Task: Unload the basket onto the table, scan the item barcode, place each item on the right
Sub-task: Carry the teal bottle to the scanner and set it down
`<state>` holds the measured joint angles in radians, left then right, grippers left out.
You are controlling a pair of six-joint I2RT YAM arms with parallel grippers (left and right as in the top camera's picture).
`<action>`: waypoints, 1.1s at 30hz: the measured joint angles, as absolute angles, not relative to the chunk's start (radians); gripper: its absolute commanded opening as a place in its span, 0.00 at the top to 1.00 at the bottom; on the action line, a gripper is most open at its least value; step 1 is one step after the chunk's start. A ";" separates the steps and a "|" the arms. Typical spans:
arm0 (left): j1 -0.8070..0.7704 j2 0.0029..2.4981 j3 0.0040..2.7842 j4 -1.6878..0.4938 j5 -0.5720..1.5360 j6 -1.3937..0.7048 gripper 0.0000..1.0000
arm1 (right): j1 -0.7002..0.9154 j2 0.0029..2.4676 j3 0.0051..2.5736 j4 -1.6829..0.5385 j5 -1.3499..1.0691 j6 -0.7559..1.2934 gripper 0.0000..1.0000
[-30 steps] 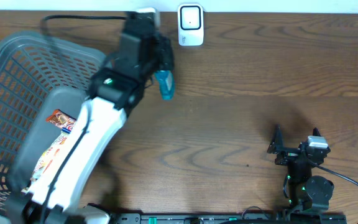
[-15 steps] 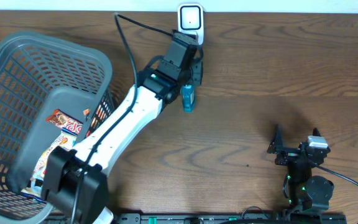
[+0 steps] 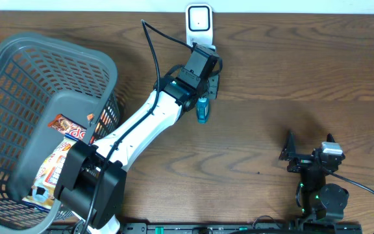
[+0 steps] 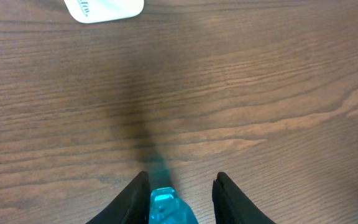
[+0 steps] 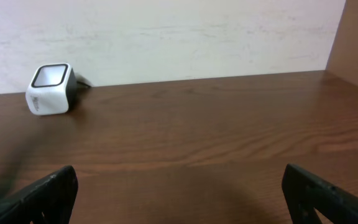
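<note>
Brown wood-grain counter [image 3: 271, 78] fills most of what we see, w/ a pale wall [image 5: 197, 31] running along its far edge. Against that wall, approx. mid-counter, stands the white scanner [image 3: 199, 25], its dark-rimmed window facing up and forward.

Our left arm [image 3: 141, 123], white w/ black joints, stretches diagonally from the near left corner toward the scanner. Its left claw [image 4: 180, 198] is clamped on a small teal bottle [image 3: 202, 112]; in the wrist view the two dark fingers [image 4: 225, 196] sit on either side of it, pressed to its sides. We can tell it's a bottle, though only its tip shows up close. It is just in front of the scanner, on the near side and a little to the right, not touching it. It doesn't rest on the counter but hangs above it. A black cable [image 3: 153, 45] loops from the arm's wrist toward the wall.

At far left sits a grey slatted basket [image 3: 18, 78], tilted, w/ a few colourful snack packs [image 3: 67, 128] inside.

Near the front right corner, well apart from everything else, the right claw [image 3: 310, 146] has its fingers spread wide w/ nothing between them; its wrist cam looks across bare wood to the scanner.
</note>
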<state>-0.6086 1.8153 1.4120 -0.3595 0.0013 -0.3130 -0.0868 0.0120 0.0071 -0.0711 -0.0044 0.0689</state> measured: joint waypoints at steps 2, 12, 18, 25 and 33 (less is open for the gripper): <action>-0.609 1.815 1.407 -0.354 0.001 -0.313 0.69 | -0.087 0.012 0.007 -0.071 -0.004 0.069 0.01; -0.609 1.801 1.314 -0.262 0.000 -0.310 0.68 | -0.087 0.012 0.007 -0.071 -0.004 0.069 0.01; -0.609 1.797 1.288 -0.266 0.002 -0.311 0.56 | -0.087 0.012 0.007 -0.071 -0.004 0.069 0.01; -0.610 1.797 1.282 -0.268 0.002 -0.309 0.28 | -0.087 0.012 0.007 -0.071 -0.004 0.069 0.01; -0.610 1.797 1.282 -0.265 0.001 -0.309 0.02 | -0.087 0.012 0.007 -0.071 -0.004 0.069 0.01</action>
<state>-0.6098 1.7969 1.2816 -0.2653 0.0013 -0.3088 -0.0868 0.0120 0.0071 -0.0708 -0.0044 0.0689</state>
